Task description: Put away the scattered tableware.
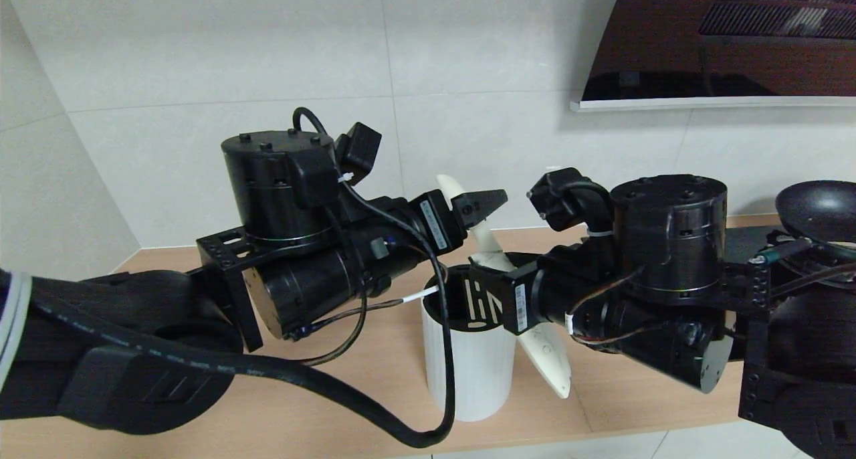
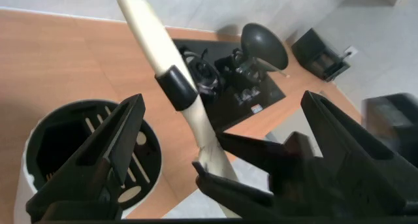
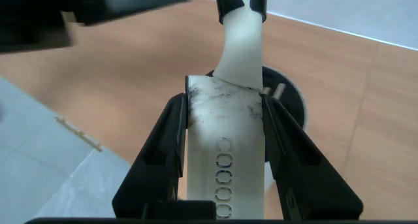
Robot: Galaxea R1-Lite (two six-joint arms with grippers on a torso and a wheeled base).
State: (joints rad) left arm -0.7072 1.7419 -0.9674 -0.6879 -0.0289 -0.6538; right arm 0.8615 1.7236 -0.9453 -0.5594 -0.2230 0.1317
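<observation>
holder: white cylindrical utensil holder point(image 1: 468, 372) stands upright on the counter; its black insert is split into compartments; the pale strips inside it are slots and holes cut in the insert
spatula: white slotted spatula point(image 1: 550, 362) hangs tilted in the air, not in the holder; handle up toward the wall, blade down just beside the holder's right side; dark smudges on the blade; a black band around the handle
right gripper point(image 3: 224, 106): jaws clamped on the upper part of the spatula's blade, just above the holder's rim
left gripper point(image 1: 479, 206): jaws spread wide on either side of the handle, touching it on neither side as far as the left wrist view shows
surface: wood-toned counter point(image 1: 334, 392); a black cooktop point(image 2: 255, 100) to the right, with a dark round pan point(image 1: 819, 208) on it
room: white tiled wall point(image 1: 468, 57) behind; dark range hood point(image 1: 722, 37) at the upper right
edges: holder stands near the counter's front edge; open counter lies to its left; both arms crowd the air over the rim
</observation>
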